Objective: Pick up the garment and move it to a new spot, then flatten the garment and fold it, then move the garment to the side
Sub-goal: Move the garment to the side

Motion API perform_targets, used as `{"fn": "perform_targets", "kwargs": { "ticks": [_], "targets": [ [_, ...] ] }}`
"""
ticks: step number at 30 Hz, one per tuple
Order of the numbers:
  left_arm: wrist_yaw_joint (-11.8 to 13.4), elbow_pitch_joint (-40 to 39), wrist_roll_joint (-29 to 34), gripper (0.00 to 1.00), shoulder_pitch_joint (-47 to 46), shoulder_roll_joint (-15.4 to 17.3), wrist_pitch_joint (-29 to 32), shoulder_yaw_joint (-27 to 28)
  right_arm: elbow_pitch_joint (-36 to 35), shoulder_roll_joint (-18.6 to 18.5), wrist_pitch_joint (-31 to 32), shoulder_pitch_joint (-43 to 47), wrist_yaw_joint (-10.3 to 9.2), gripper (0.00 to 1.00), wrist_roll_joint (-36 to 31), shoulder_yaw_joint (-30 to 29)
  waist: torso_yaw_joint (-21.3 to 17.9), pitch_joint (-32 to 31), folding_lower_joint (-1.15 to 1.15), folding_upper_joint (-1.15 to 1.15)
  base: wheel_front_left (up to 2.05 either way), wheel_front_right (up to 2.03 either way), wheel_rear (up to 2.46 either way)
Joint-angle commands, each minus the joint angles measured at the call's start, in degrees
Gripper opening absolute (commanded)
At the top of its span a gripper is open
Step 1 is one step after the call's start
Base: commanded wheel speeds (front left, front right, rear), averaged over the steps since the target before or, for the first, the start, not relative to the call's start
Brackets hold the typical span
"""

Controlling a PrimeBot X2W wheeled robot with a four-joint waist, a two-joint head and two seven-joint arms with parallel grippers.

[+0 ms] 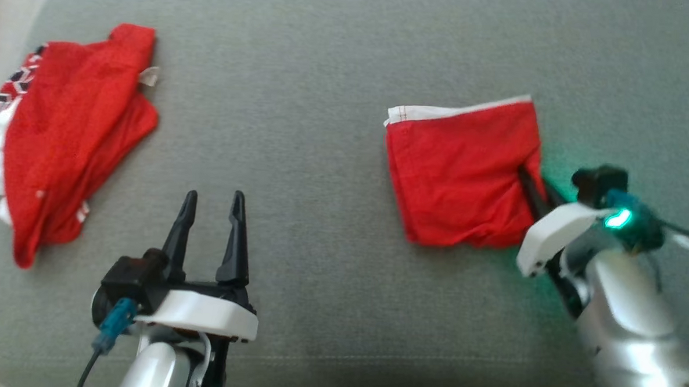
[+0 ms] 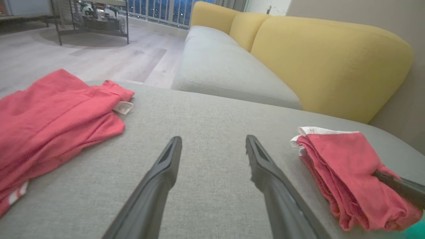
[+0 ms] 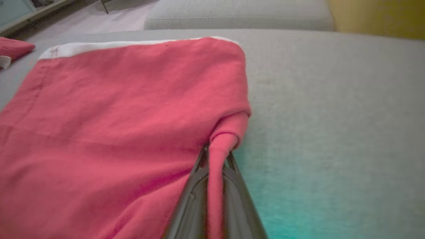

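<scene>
1. A grey upholstered seat (image 1: 327,59) is carrying everything; beyond it, in the left wrist view, a sofa with a yellow back (image 2: 332,56) is standing on a pale wooden floor (image 2: 99,56).
2. A crumpled red-and-white garment (image 1: 73,141) is lying near the seat's left edge, well apart from the rest.
3. The folded red garment (image 1: 456,169) is resting flat on the right half of the seat, with its white hem (image 1: 458,109) running along the far edge.
4. The right hand (image 3: 217,154) is pinching a bunched fold at the folded red garment's right edge, its two dark fingers closed tight on the cloth.
5. The left hand (image 1: 213,196) is hovering over bare upholstery between the two garments, fingers spread open and holding nothing.
6. A green light (image 1: 618,218) is glowing on the right wrist and tinting the fabric beside it.
7. A small white label (image 1: 149,75) is sticking out of the crumpled garment's far right edge.
</scene>
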Motion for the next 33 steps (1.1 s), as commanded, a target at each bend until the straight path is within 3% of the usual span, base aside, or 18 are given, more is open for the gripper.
{"fn": "perform_targets", "kwargs": {
  "ticks": [1, 9, 18, 22, 27, 33],
  "targets": [
    [-0.3, -1.8, 0.3, 1.00, -2.4, 0.1, -0.3, 1.3, -2.0, -0.9, -0.8, -2.3, -0.02, 0.00, -1.1, 1.3, -1.6, 1.4, 0.00, 0.00, 0.00, 0.00, 0.00],
    [-4.0, -2.1, 4.3, 1.00, -7.3, 0.1, -0.3, 0.6, -3.4, -6.1, 0.3, -9.1, -0.02, 0.00, -6.8, 4.8, -9.1, 7.7, 0.00, 0.00, 0.00, 0.00, 0.00],
    [-8.6, -1.1, 8.8, 1.00, -15.6, 0.2, -0.3, 0.7, -4.9, -13.5, 1.6, -15.5, -0.02, 0.00, -4.2, 3.0, -14.6, 15.1, 0.00, 0.00, 0.00, 0.00, 0.00],
    [-10.7, -1.0, 11.5, 1.00, -19.2, 2.5, -0.3, -1.9, -4.8, -16.2, 2.1, -17.8, -0.02, 0.00, -3.4, 1.4, -16.5, 18.0, 0.00, 0.00, 0.00, 0.00, 0.00],
    [-11.6, -2.0, 12.1, 1.00, -22.2, 4.9, -0.3, -4.2, -4.5, -16.9, 1.8, -20.3, -0.02, 0.00, -3.9, -4.5, -18.8, 20.7, 0.00, 0.00, 0.00, 0.00, 0.00],
    [-11.8, -3.3, 11.5, 1.00, -23.7, 5.1, -0.3, -4.8, -5.2, -15.9, 1.7, -21.2, -0.02, 0.00, -6.0, -9.1, -19.8, 21.9, 0.00, 0.00, 0.00, 0.00, 0.00]
  ]
}}
